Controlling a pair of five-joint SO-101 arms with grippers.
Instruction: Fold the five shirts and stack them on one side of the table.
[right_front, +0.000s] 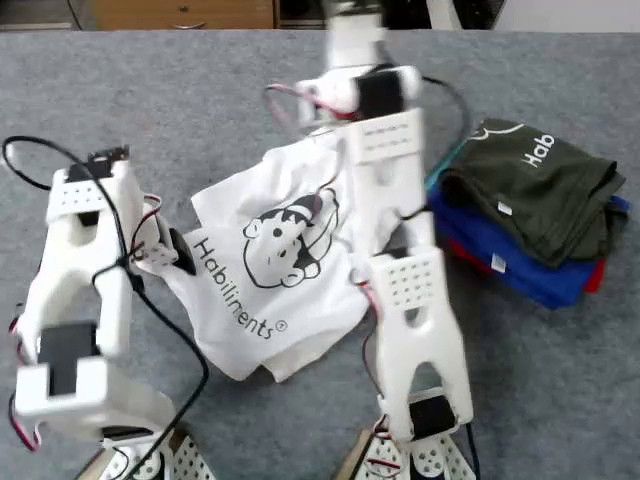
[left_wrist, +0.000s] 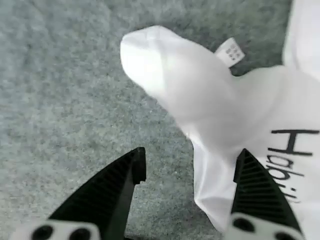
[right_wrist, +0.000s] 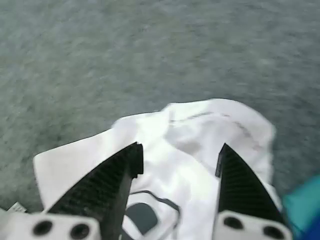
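A white shirt with a cartoon bear print lies crumpled in the middle of the grey table. My left gripper is open at the shirt's left edge, one finger over the bare table and the other over the white cloth, near a sleeve with a small tag. My right gripper hovers open above the shirt's far edge. In the high view the left arm stands left of the shirt and the right arm stretches over its right side. Folded shirts are stacked at the right.
The stack holds a dark green shirt on top of a blue one, with red showing beneath. Grey carpet-like table surface lies open at the far left. Cables trail from both arms.
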